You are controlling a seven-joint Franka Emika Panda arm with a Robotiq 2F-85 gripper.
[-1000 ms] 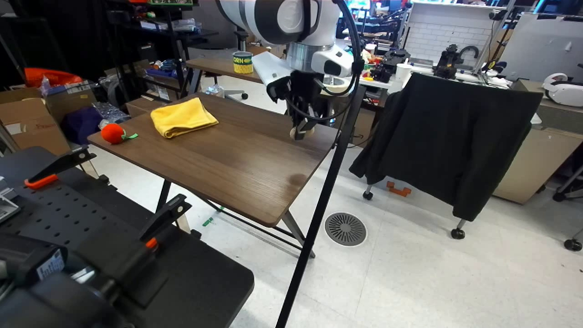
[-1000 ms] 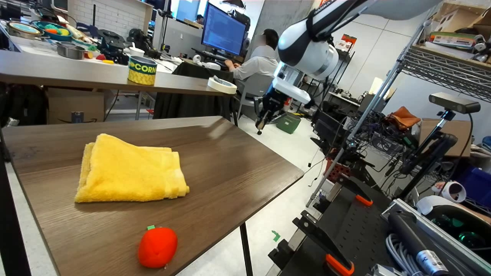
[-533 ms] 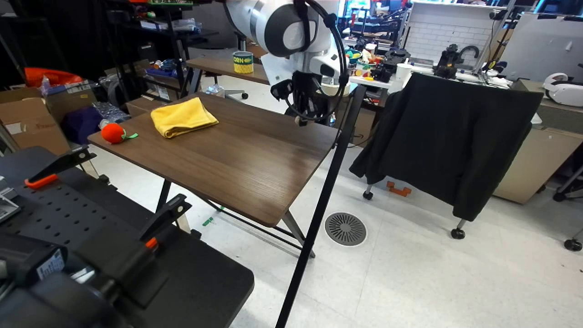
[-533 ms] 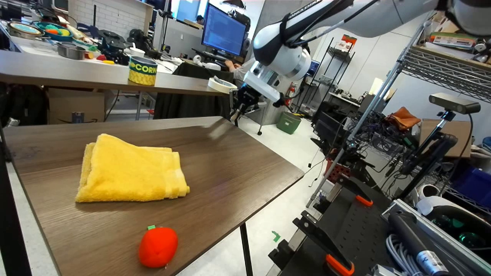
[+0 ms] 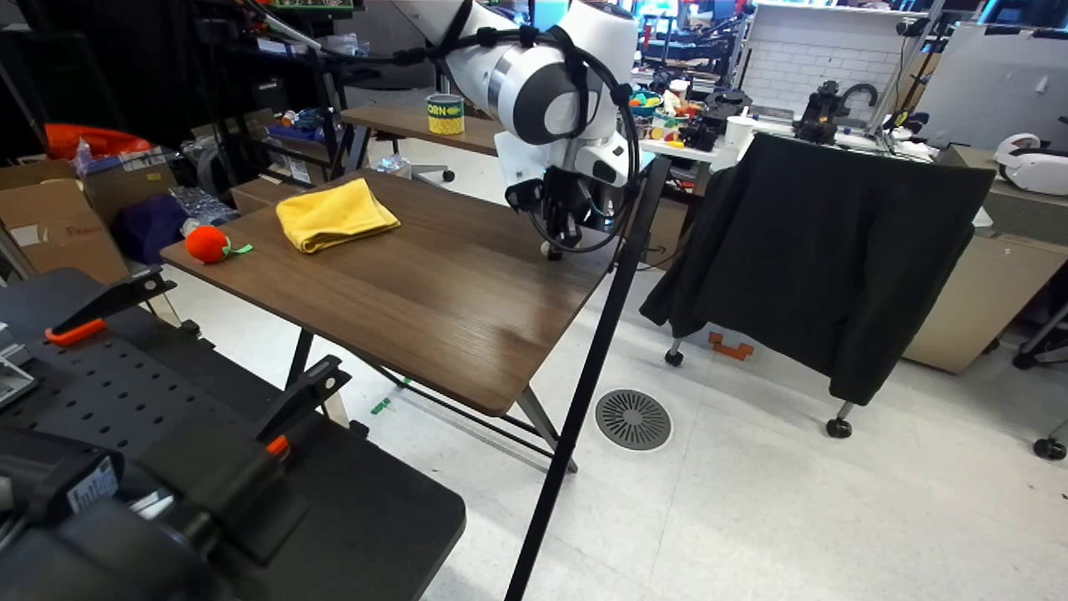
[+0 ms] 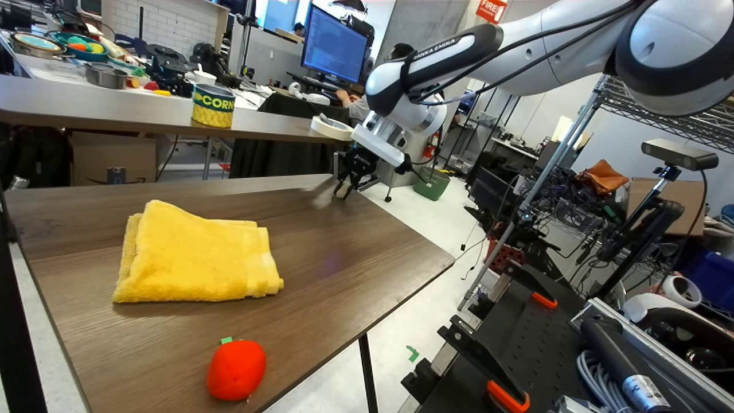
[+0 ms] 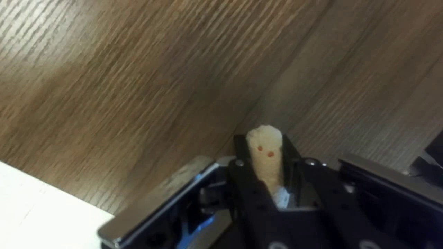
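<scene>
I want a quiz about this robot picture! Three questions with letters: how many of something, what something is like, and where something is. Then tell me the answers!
1. How many red dots show on the pale thing in the gripper?
A) None
B) Five
C) Two

2. What is the yellow cloth like?
A) Folded
B) Hanging from the gripper
C) Scrunched into a ball

3. Where is the corn can?
A) On the yellow cloth
B) On the back table
C) In the gripper

Answers:
1: C, because the wrist view shows two.
2: A, because its layers lie stacked on the front table.
3: B, because both exterior views show it standing there.
</scene>
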